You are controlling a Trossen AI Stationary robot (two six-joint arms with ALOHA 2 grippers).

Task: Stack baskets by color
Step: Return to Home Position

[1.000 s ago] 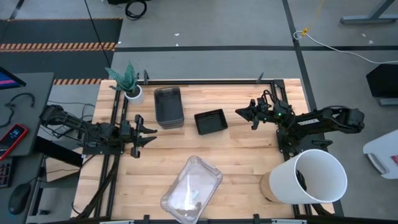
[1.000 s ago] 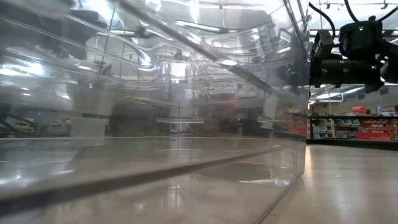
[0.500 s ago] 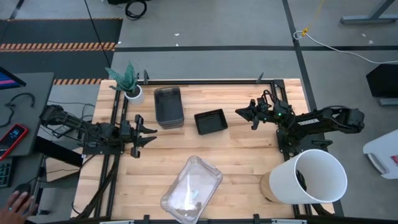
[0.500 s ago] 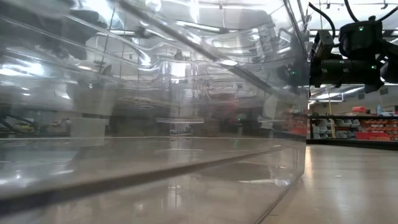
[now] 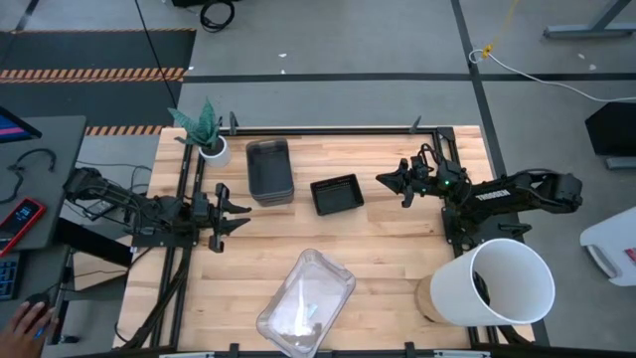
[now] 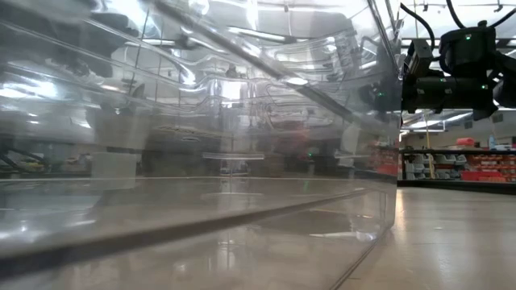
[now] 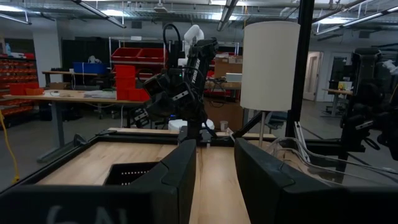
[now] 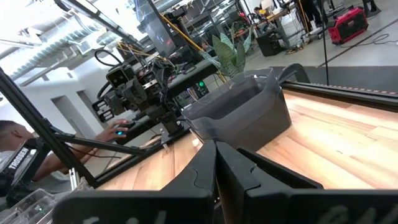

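Left end effector (image 5: 240, 216) hangs partly open at the left of the worktop (image 5: 397, 249); right end effector (image 5: 382, 180) is pinched narrow, empty. Grey baskets (image 5: 269, 171) and a black basket (image 5: 337, 194) sit mid-worktop, a clear basket (image 5: 306, 303) at the front.

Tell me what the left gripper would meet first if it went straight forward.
Probably the black basket: it lies just beside the path of the left gripper, so one finger may clip it. If it misses, the right arm comes next.
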